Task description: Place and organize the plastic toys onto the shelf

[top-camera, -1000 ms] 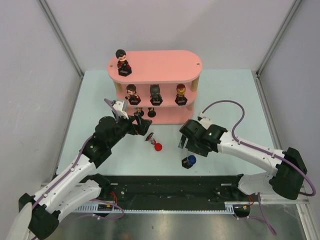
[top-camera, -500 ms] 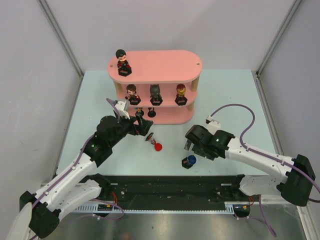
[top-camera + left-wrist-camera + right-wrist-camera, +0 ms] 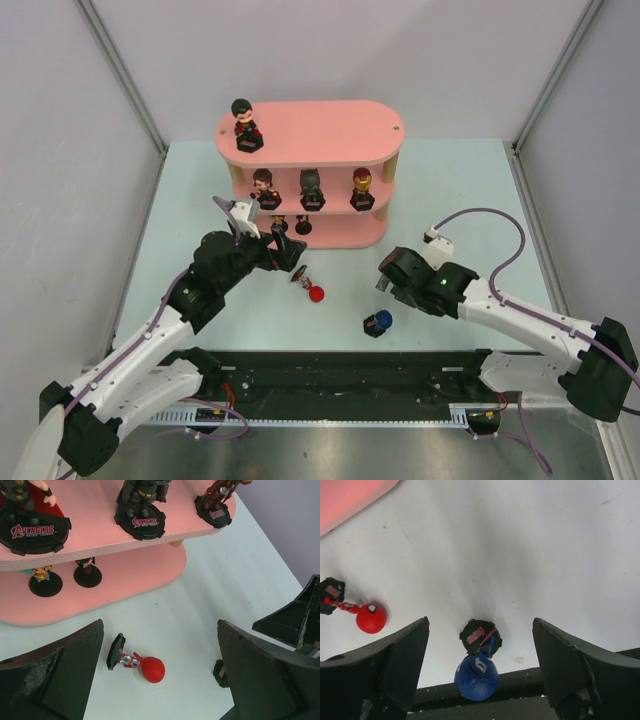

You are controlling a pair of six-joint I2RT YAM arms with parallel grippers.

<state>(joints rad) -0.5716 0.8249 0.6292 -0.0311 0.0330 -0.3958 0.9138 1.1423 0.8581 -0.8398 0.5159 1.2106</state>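
**A:** Plastic toys (image 3: 312,187): six stand on the shelf (image 3: 330,130). Two are on the table (image 3: 450,200): the red-headed figurine (image 3: 312,290), toppled, at the shelf's 6 o'clock, and the blue-headed figurine (image 3: 378,322), at the red one's 4 o'clock.

**B:** Grippers?

**A:** Left gripper (image 3: 292,252), jaws wide apart, hangs over the red one. Right gripper (image 3: 384,284), jaws apart, hangs at the blue one's 12 o'clock. Neither holds anything.

**B:** Risk?

**A:** Probably a round head squirting from closing fingers, or a wrist knocking shelved figures over.

**B:** Setting?

**A:** Pale, smooth table; plain grey walls (image 3: 60,150) at 9, 12 and 3 o'clock.
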